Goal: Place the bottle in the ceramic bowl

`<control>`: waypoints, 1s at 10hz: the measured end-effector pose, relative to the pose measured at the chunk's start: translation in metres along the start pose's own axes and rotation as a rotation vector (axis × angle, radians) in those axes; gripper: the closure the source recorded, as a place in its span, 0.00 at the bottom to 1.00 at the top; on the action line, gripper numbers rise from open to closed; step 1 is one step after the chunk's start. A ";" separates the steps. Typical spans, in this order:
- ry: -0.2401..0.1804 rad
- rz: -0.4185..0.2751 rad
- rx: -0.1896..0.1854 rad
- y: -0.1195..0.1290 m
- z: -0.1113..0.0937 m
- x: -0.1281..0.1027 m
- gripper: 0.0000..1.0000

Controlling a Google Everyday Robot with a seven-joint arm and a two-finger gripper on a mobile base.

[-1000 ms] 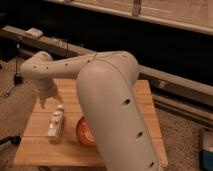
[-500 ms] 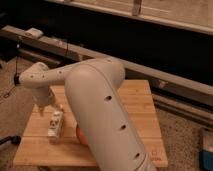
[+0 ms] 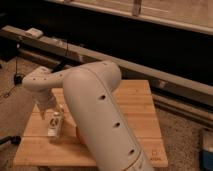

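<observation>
Only one camera view on this rig, so here goes: the gripper (image 3: pixel 51 111) has dropped over the last second and now sits right at the 12 o'clock end of the bottle (image 3: pixel 54 125), fingers spread wide with nothing pinched yet as far as I can judge. The bottle hasn't budged. It's lying on the wooden table (image 3: pixel 140 100) over toward the 8 o'clock corner, neck end pointing away from me. Meanwhile the big arm (image 3: pixel 100 115) has swung across the middle of the shot, so the ceramic bowl (image 3: pixel 77 132) is down to an orange sliver just at the bottle's 3 o'clock. My read is we're lined up for the grab but the pick isn't done. Once it's in hand, it's a short hop toward 3 o'clock into a bowl I can barely see.
</observation>
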 end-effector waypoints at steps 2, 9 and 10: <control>0.019 0.012 -0.002 -0.001 0.009 0.002 0.35; 0.052 0.007 -0.007 0.004 0.026 -0.001 0.35; 0.058 0.006 -0.003 0.003 0.028 -0.001 0.35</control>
